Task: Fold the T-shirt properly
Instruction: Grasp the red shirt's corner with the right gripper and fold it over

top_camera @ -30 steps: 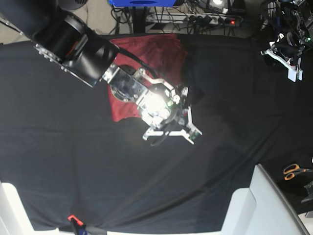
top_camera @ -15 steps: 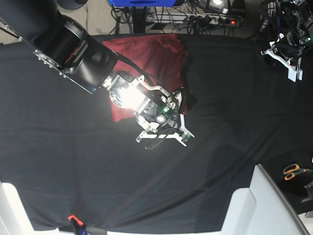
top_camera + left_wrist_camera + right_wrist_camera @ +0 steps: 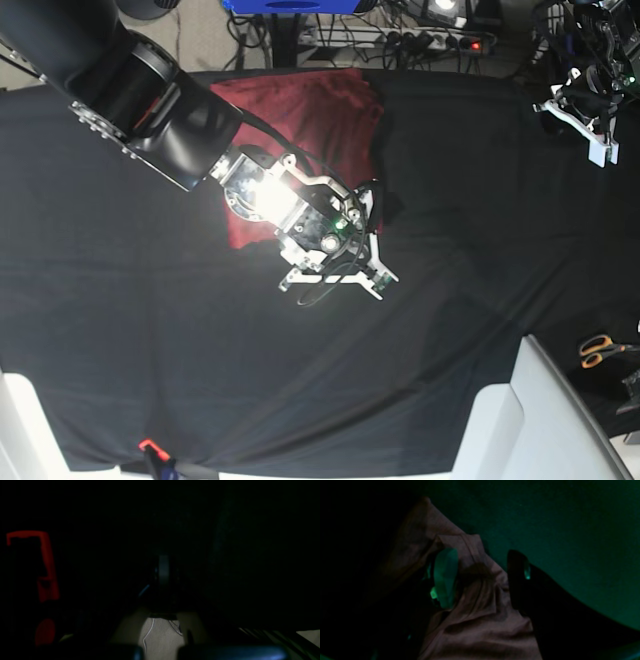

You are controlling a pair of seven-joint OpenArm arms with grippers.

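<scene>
Two pale fingertips of the right gripper stand parted, a rumpled fold of the dark red knit T-shirt lying between them, gripped by neither. In the base view this metal gripper hangs over the black cloth table cover at the shirt's near right edge; a second ago its fingers sat slightly farther right and closer together. The T-shirt lies at the far middle of the cover, partly hidden by the arm, its visible part running long from far edge toward the viewer. The left gripper rests closed and empty at the far right corner, unmoved. Orange-handled scissors lie near the right edge.
</scene>
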